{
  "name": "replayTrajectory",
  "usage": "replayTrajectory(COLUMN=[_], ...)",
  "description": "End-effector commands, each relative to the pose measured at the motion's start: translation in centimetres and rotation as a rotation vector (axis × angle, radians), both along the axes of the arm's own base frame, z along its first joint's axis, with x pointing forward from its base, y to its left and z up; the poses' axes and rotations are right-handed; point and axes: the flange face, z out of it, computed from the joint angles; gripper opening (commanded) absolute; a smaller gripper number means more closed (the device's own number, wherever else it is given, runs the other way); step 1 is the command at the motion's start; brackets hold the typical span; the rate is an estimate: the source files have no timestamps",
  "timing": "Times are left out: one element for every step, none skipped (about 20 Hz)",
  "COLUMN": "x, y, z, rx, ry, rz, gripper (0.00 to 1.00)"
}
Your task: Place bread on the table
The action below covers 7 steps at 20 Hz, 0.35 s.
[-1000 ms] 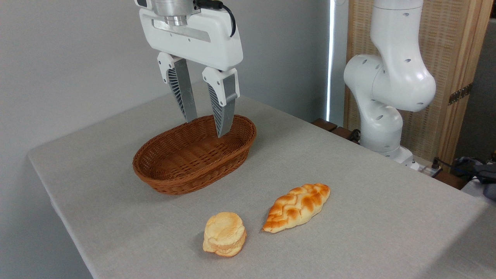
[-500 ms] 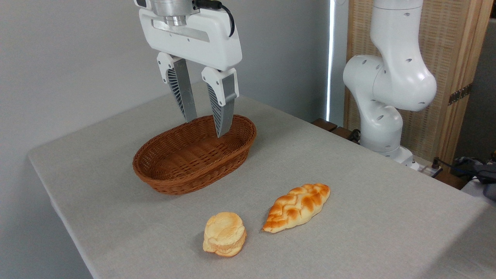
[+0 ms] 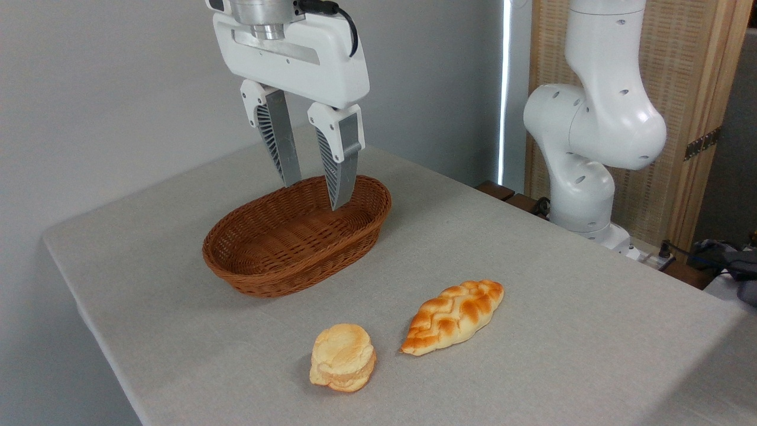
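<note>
Here, the end effector (image 3: 315, 195) hangs above the far end of a brown wicker basket (image 3: 295, 239), its two grey ribbed fingers (image 3: 278, 142) spread apart and holding nothing. The fingertips overlap the basket in the picture, one seen against its far rim and the other against the inside wall; whether either touches the wicker cannot be told. The basket beneath it is empty.

Well below and to the right of the end effector, nearer the camera, the bread (image 3: 453, 316) lies flat on the grey cloth-covered desk (image 3: 568, 331), a braided golden loaf with pointed ends, set at a slant with one tip toward the front edge. Just to its left, and almost straight down the picture from the end effector, a round pale layered bun (image 3: 343, 357) rests on the desk too, close to the loaf but apart from it. Both lie outside the basket, a strip of bare cloth between them and its near wall.

To the right of the end effector, past the desk's far edge, stands the white arm base (image 3: 591, 130), with a woven wooden screen (image 3: 698, 89) behind it. Nothing lies between the open fingers and the loaf except the basket's rim.
</note>
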Motion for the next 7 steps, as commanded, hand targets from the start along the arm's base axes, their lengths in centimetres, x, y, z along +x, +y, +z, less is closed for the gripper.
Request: replayTrajectory(x=[-0.66, -0.66, -0.65, -0.7, -0.7, -0.7, -0.69], y=[0.22, 0.22, 0.31, 0.39, 0.39, 0.39, 0.48], z=[0.03, 0.03, 0.03, 0.11, 0.12, 0.12, 0.11], rx=[-0.004, -0.004, -0.004, -0.004, -0.004, -0.004, -0.004], ry=[0.02, 0.019, 0.02, 0.018, 0.018, 0.018, 0.018], rz=[-0.102, -0.103, -0.1, -0.099, -0.097, -0.097, -0.096], gripper=[1.0, 1.0, 1.0, 1.0, 1.0, 1.0, 1.0])
